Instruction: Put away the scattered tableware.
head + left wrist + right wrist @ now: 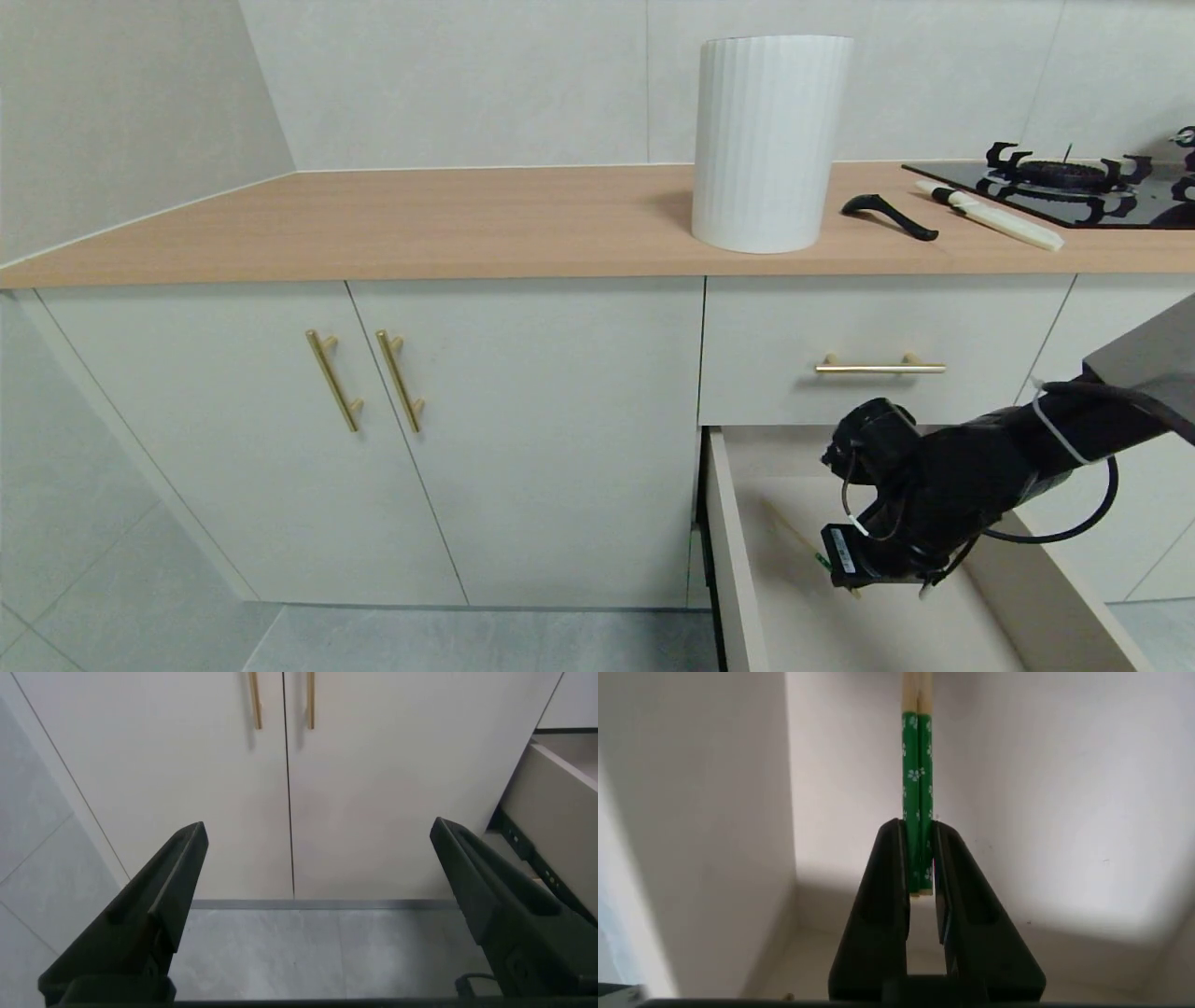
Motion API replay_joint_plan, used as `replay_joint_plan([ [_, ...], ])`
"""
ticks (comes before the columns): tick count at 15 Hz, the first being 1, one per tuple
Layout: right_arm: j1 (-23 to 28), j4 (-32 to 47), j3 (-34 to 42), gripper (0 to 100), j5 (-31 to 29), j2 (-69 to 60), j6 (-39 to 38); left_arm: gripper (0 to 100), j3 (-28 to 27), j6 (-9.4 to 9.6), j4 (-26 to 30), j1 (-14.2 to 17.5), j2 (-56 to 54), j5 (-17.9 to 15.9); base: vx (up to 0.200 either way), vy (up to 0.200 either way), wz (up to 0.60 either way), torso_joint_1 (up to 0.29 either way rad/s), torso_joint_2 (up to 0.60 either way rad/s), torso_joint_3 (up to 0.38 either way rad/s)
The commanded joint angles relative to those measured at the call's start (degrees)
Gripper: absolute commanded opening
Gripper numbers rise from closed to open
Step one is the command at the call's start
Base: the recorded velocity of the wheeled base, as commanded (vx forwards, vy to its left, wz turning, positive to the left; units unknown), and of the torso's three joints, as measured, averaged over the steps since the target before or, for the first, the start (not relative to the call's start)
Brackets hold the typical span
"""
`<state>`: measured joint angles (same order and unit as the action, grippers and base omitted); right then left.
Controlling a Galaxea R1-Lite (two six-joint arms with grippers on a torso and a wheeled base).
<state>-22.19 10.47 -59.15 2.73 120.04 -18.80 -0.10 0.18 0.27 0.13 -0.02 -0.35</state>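
A pair of wooden chopsticks [916,775] with green patterned ends is pinched between the fingers of my right gripper [920,863], inside the open drawer [738,551] below the counter. From the head camera the chopsticks [794,537] slant down toward the drawer floor, with the right gripper [854,579] low in the drawer. My left gripper [318,905] is open, holding nothing, in front of the cabinet doors [285,784] above the floor. On the counter lie a black-handled utensil [889,215] and a white knife [994,217].
A tall white ribbed container [767,140] stands on the wooden counter [420,219]. A black gas hob [1064,182] is at the counter's right end. A shut drawer with a brass handle [879,368] sits above the open one. The double doors have brass handles [364,378].
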Motion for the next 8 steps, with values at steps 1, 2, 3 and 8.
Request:
replay_joint_plan([
  [1, -1.1, -1.07, 0.09, 0, -0.27, 4.15, -0.71, 100, 0.01, -0.01, 0.0, 0.04, 0.02, 0.0, 0.0, 0.0, 0.0, 0.0, 0.0, 0.0],
  [2, -1.54, -1.95, 0.17, 0, -1.24, 5.38, -0.8, 100, 0.01, -0.01, 0.0, 0.04, 0.02, 0.0, 0.0, 0.0, 0.0, 0.0, 0.0, 0.0],
  [3, -1.72, -2.56, 0.17, 0, -2.03, 6.08, -0.98, 100, 0.01, -0.01, 0.0, 0.04, 0.02, 0.0, 0.0, 0.0, 0.0, 0.0, 0.0, 0.0],
  [8, -2.33, -6.08, 1.14, 0, -3.87, 8.19, -1.86, 100, 0.01, -0.01, 0.0, 0.04, 0.02, 0.0, 0.0, 0.0, 0.0, 0.0, 0.0, 0.0],
])
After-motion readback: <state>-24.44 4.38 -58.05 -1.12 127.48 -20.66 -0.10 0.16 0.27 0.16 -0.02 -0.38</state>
